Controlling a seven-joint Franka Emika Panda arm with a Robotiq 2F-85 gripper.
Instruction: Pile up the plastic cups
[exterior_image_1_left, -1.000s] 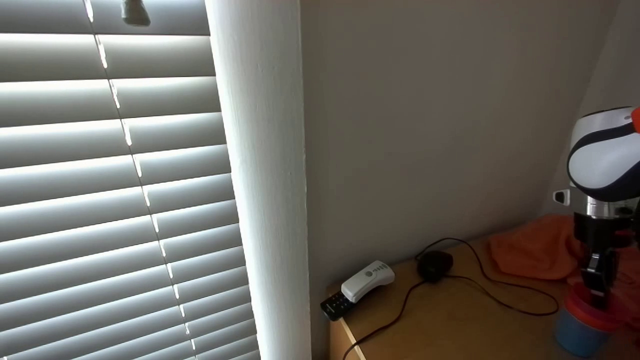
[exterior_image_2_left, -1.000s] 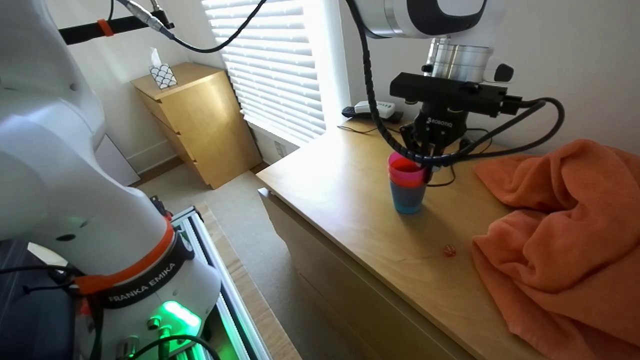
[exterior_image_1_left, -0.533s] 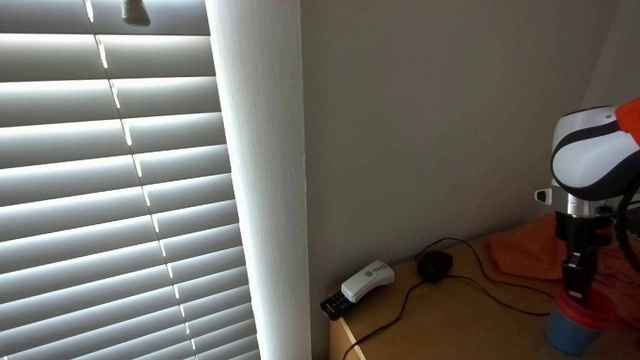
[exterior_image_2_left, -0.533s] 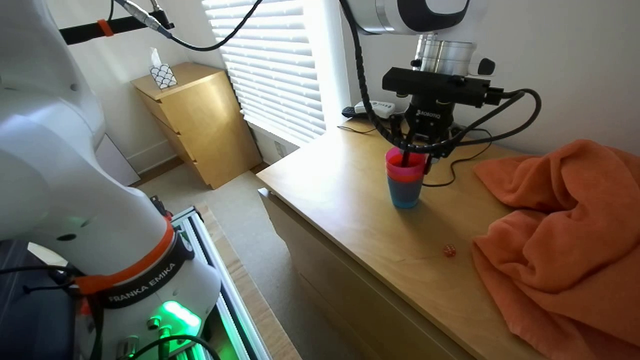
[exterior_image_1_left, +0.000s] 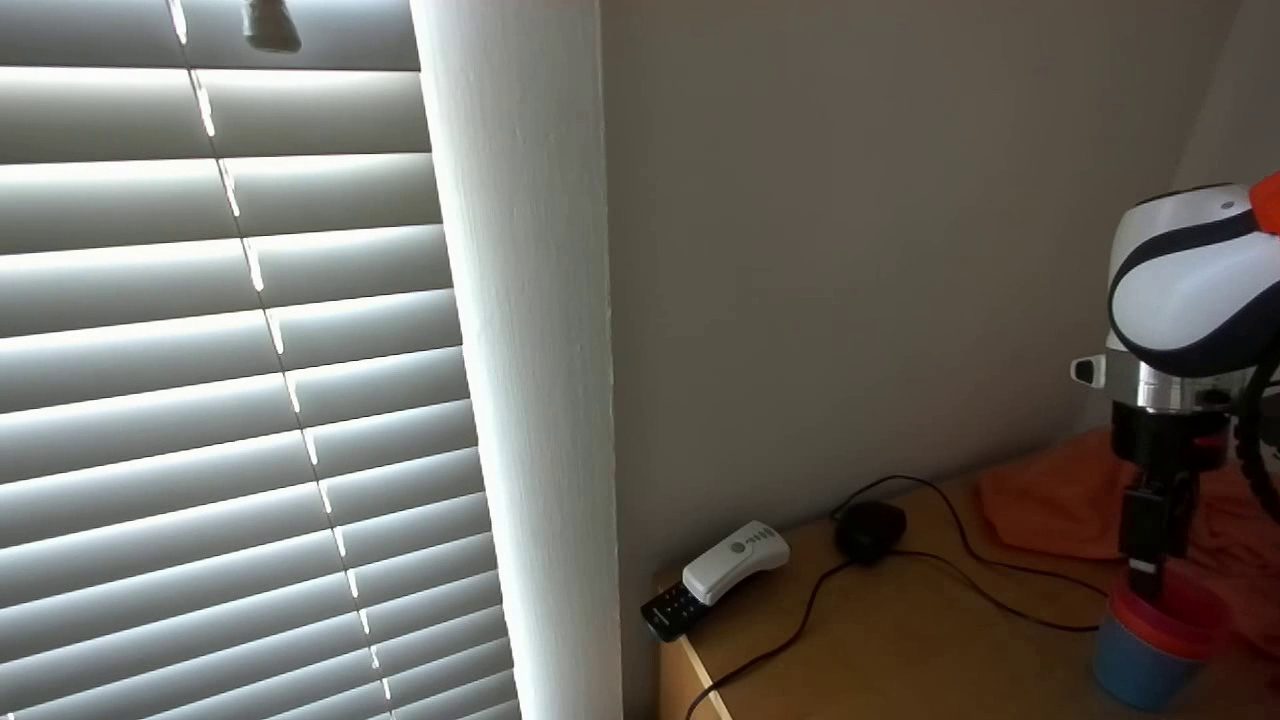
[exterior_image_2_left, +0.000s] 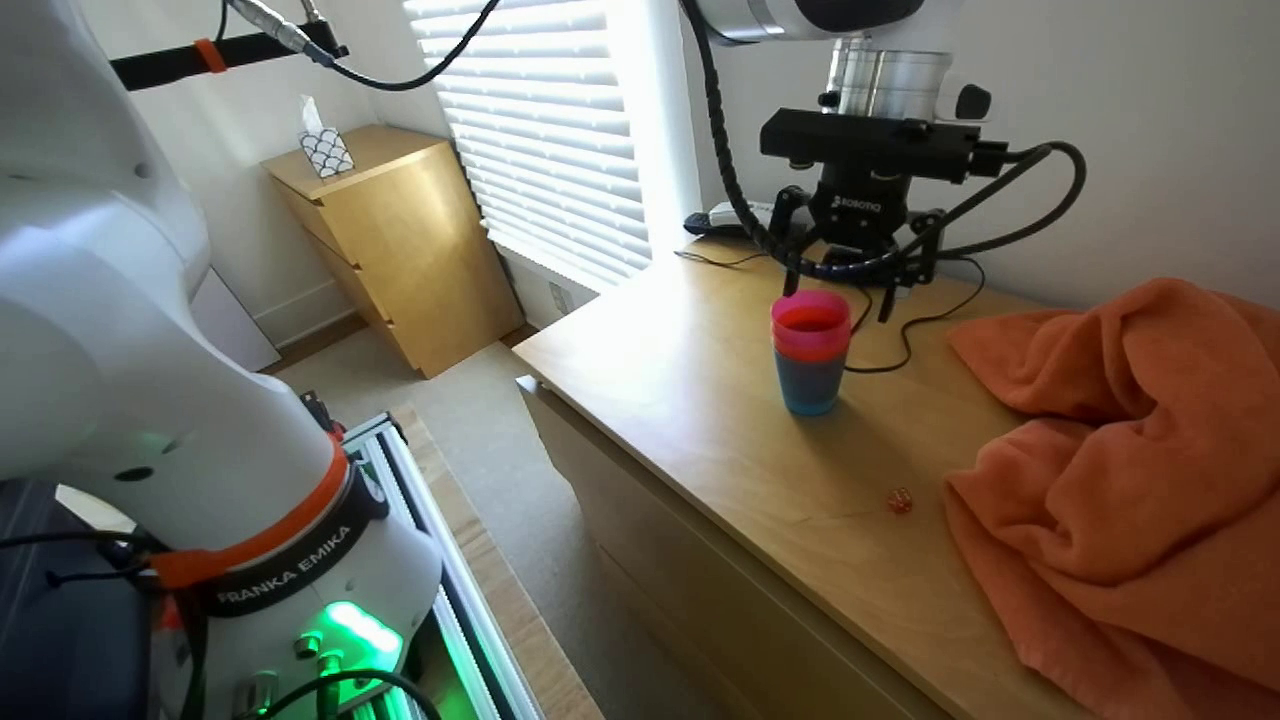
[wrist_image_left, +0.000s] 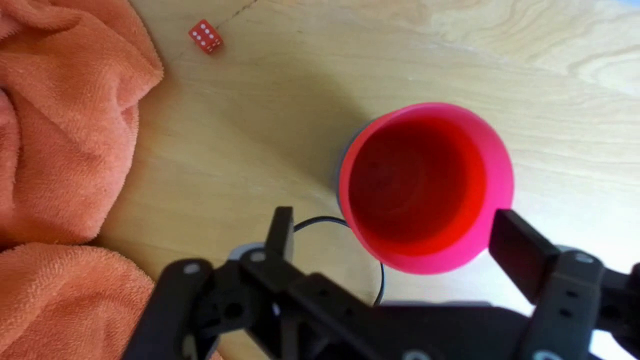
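The gripper (exterior_image_2_left: 838, 304) held nothing, fingers (wrist_image_left: 516, 245) wide apart, but a bump from one could have tipped the cups (exterior_image_2_left: 811, 362) toward the front edge of the table (exterior_image_2_left: 650, 375).

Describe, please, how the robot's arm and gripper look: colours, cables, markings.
The arm is rounded and white with dark trim; it carries an orange band, a black label reading FRANKA EMIKA and a green light. The gripper is black, marked ROBOTIQ, with two jointed fingers. Above it is a silver collar; a ribbed black cable curves past.
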